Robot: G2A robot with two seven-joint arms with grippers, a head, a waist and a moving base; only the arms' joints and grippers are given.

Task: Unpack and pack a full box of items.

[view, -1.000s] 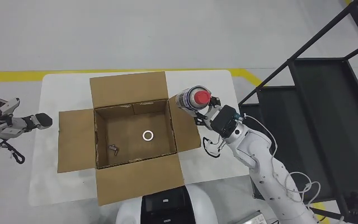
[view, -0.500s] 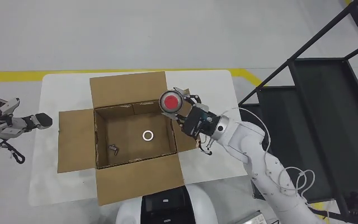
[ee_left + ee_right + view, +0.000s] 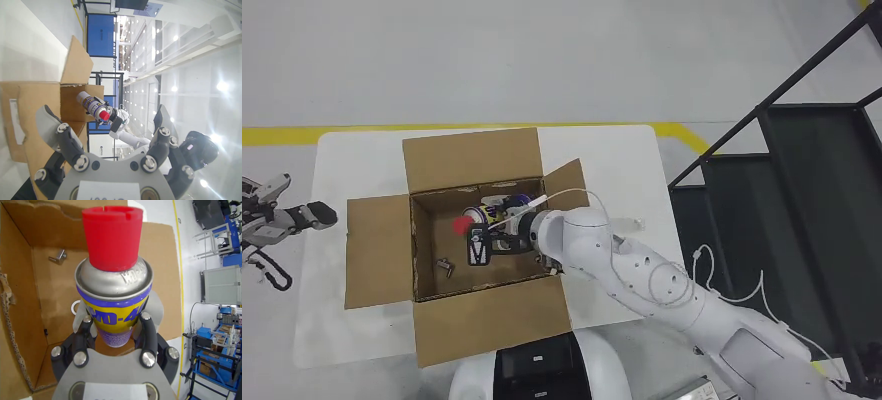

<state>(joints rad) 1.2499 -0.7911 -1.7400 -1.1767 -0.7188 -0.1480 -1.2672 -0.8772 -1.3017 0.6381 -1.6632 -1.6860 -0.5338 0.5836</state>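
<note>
An open cardboard box (image 3: 472, 158) stands in the middle of the white table (image 3: 612, 150). My right gripper (image 3: 485, 238) is inside the box, shut on a blue and yellow spray can (image 3: 113, 317) with a red cap (image 3: 460, 225). The can (image 3: 477, 216) lies tilted, its cap toward the box's left wall. On the box floor are a small metal piece (image 3: 446, 266) and a white ring (image 3: 73, 307), half hidden behind a finger. My left gripper (image 3: 314, 214) stays open and holds nothing beyond the table's left edge, its fingers (image 3: 45, 115) facing the box (image 3: 37, 98).
All box flaps are folded outward; the right flap (image 3: 577, 185) stands up beside my right arm. A black metal stair frame (image 3: 802, 170) rises to the right of the table. A yellow floor line (image 3: 302, 133) runs behind it.
My right arm swung the spray can from beyond the right flap over the rim and down into the box, tipping it so the cap points left. The left arm barely moved.
</note>
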